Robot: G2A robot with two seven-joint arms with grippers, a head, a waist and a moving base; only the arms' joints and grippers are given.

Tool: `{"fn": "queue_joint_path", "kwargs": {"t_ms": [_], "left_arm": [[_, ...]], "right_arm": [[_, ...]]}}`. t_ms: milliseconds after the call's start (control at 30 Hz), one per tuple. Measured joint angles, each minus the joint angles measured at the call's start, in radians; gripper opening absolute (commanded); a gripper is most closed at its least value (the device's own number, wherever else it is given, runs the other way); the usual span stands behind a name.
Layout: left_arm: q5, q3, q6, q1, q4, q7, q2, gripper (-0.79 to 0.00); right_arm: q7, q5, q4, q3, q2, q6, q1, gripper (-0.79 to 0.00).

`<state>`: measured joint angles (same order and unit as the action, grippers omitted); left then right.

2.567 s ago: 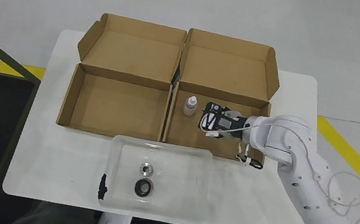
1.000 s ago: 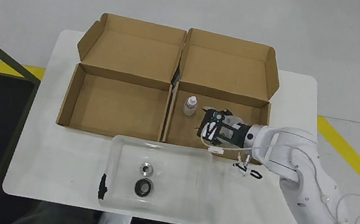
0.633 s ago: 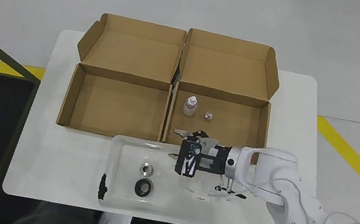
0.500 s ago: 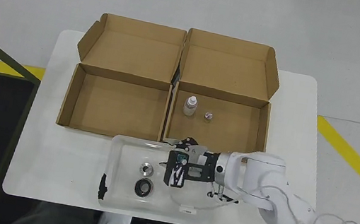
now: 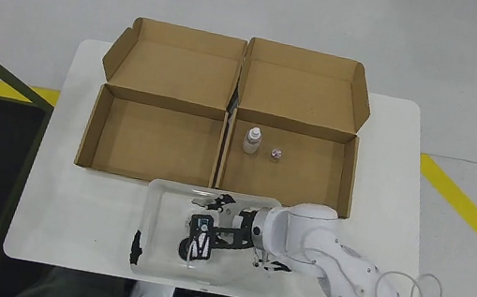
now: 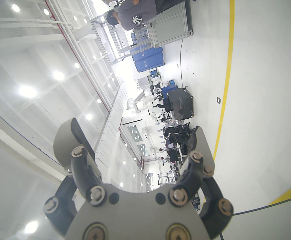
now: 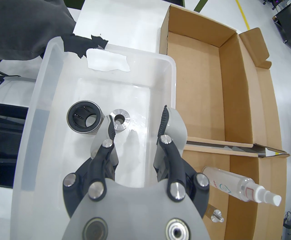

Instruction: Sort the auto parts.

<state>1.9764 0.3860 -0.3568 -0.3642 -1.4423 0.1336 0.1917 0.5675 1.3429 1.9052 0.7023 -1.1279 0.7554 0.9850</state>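
Looking across the table from the left, the left gripper is turned out toward the room. Its fingers are spread wide with nothing between them. The left cardboard box lies open with its lid flap folded back.

In front of the boxes sits the clear tub, with a strip of black tape on its left rim. Both loose parts are in its left half. A black sleeve stands on end, long axis upright and bore facing up. Just beside it is a small silver collar, also hole-up.

The right gripper is above the tub, pointing toward them, fingers well parted and gripping nothing. One fingertip overlaps the collar's edge in the wrist view, and I can't tell whether it touches. From above, the gripper covers most of both parts.

The right cardboard box holds a spray bottle that seems to stand upright, nozzle on top. Near it is a tiny metal piece, partly hidden behind the gripper's body and too small to make out.
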Motion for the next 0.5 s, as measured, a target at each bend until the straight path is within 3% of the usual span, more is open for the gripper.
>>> {"fn": "queue_joint_path", "kwargs": {"t_ms": [500], "left_arm": [[0.000, 0.000, 0.000, 0.000, 0.000, 0.000, 0.000, 0.000]], "right_arm": [[0.028, 0.029, -0.080, -0.054, -0.023, 0.001, -0.020, -0.419]]}}
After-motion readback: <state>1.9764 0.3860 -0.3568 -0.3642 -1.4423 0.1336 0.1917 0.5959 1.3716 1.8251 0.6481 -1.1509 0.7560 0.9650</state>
